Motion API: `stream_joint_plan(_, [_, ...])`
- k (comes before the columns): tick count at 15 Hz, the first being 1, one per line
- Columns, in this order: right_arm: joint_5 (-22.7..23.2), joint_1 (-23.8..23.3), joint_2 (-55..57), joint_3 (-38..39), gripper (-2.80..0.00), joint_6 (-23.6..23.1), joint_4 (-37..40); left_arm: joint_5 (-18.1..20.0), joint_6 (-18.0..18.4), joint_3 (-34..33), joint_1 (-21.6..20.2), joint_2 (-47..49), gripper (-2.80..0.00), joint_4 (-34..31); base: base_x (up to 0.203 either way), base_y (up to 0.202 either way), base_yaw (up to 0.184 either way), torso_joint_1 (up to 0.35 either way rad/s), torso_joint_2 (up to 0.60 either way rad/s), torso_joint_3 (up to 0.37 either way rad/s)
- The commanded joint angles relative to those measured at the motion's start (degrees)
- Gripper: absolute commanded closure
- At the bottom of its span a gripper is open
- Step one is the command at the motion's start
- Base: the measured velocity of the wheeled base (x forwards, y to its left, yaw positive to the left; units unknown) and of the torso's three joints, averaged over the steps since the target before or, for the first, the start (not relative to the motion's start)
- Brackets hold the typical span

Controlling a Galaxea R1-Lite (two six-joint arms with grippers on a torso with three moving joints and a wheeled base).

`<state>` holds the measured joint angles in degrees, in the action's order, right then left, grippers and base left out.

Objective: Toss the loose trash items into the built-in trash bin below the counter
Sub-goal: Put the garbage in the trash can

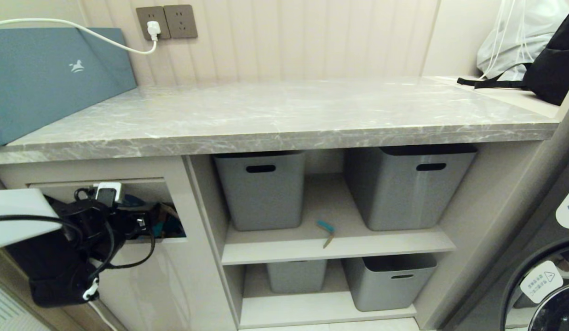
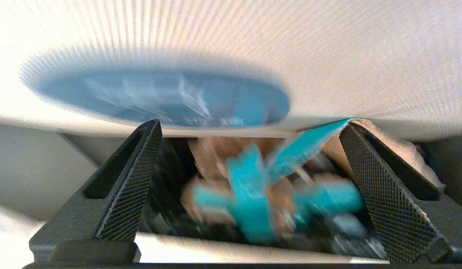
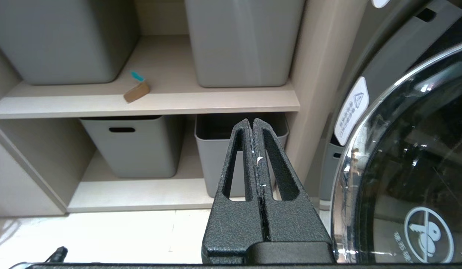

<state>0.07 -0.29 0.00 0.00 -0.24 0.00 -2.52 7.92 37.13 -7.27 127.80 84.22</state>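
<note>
While you look through the head view, your left gripper (image 1: pixel 162 220) sits in the opening of the built-in trash bin (image 1: pixel 174 202), high in the beige cabinet front under the left end of the bench (image 1: pixel 275 115). The black arm and its cables hide most of the opening; bits of teal and brown show just beside the gripper. On the upper shelf (image 1: pixel 335 248), between two grey tubs (image 1: pixel 261 188), one trash scrap (image 1: pixel 327 232) lies near the front edge, brown with a teal end. Two more tubs stand on the shelf below. A teal box (image 1: pixel 49 78) rests on the left end of the bench, and a white plug (image 1: pixel 153 30) sits in the wall socket above it. The bench top itself carries no scraps that you can see.

In your left wrist view, the left gripper (image 2: pixel 249 179) is released, its fingers (image 2: pixel 130 186) spread wide with nothing pinched. Beyond them lies a blurred heap of brown and teal trash (image 2: pixel 253 201) inside the bin. The tilted flap (image 2: pixel 328 56) with its blue oval sticker (image 2: pixel 160 97) hangs just above the fingertips.

In your right wrist view, the right gripper (image 3: pixel 252 125) is clenched on nothing, pointing at the lower shelf's tubs. The same scrap (image 3: pixel 136 90) lies on the upper shelf. A washing machine door (image 3: pixel 410 157) fills the side.
</note>
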Motion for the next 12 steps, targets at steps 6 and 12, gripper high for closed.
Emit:
stream_joint_plan(6, [0.0, -0.1, 0.0, 0.0, 0.00, 0.0, 0.0, -0.1, -2.0, -3.6, 0.1, -4.5, -2.80, -0.9, 0.000, 0.000, 0.000, 0.000, 0.00, 0.000])
stream_joint_plan(12, [0.0, 0.0, 0.0, 0.0, 0.00, 0.0, 0.0, -0.2, -2.9, -6.4, 6.6, -4.7, -2.80, -0.7, 0.000, 0.000, 0.000, 0.000, 0.00, 0.000])
